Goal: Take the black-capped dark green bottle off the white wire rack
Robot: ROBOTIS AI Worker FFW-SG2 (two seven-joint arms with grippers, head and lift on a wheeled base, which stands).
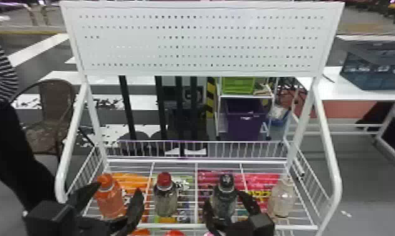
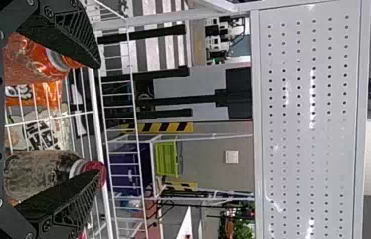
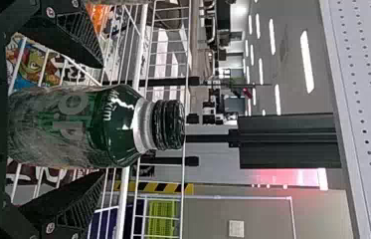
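The dark green bottle with the black cap (image 1: 225, 197) stands upright on the white wire rack (image 1: 196, 204), right of centre. My right gripper (image 1: 223, 201) is open around it, one finger at either side. In the right wrist view the bottle (image 3: 78, 127) lies between the spread fingers of my right gripper (image 3: 103, 119), with a gap at each side. My left gripper (image 1: 118, 194) is open near the orange bottle (image 1: 109, 199). The left wrist view has my left gripper (image 2: 99, 117) spread wide, the orange bottle (image 2: 34, 59) by one finger and a red-capped bottle (image 2: 41, 174) by the other.
The red-capped bottle (image 1: 166, 197) stands between the two grippers. A clear bottle (image 1: 282, 197) is right of my right gripper. Colourful packets (image 1: 259, 185) lie beneath the wires. A white perforated panel (image 1: 200, 40) rises behind, and side rails (image 1: 327, 150) flank the rack.
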